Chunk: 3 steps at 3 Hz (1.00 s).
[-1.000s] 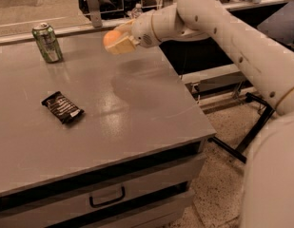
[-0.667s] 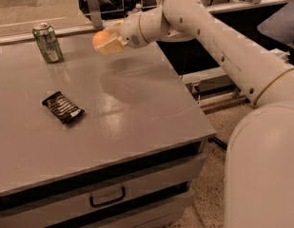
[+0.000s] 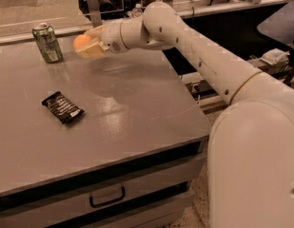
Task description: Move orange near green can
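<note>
Aloft, orange (image 3: 81,42) inside pincer (image 3: 86,45), near green can (image 3: 47,42).

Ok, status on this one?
Gripper shut on orange, over far side of table. Green can close beside it, not touching. Black wrapper lies off the path.

The white arm (image 3: 203,56) reaches out from the bulky base (image 3: 253,170) at lower right, stretched leftward and nearly straight. Its wrist (image 3: 120,34) lies level, carrying the gripper (image 3: 87,46) at upper left. The pale fingers (image 3: 95,31) clasp the orange (image 3: 81,42) between them.
</note>
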Motion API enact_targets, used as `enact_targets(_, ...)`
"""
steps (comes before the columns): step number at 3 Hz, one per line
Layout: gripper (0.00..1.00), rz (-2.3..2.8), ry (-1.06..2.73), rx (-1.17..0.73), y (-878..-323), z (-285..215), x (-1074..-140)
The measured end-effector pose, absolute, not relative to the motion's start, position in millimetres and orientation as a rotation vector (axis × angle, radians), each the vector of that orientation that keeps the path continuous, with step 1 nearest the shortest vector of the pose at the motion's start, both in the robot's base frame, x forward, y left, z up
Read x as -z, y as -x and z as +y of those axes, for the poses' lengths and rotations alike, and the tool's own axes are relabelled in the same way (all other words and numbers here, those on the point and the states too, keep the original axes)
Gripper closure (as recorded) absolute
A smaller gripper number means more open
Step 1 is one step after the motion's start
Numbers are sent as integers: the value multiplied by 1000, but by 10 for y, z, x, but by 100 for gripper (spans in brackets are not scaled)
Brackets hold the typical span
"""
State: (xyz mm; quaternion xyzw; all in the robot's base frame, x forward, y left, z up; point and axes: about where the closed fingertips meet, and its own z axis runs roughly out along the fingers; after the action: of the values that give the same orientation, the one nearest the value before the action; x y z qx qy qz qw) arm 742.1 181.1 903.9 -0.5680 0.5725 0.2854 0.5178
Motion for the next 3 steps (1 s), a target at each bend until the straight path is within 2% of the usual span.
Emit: enact_targets(3,100,1420,1279,-680,-7489,2028,-8998)
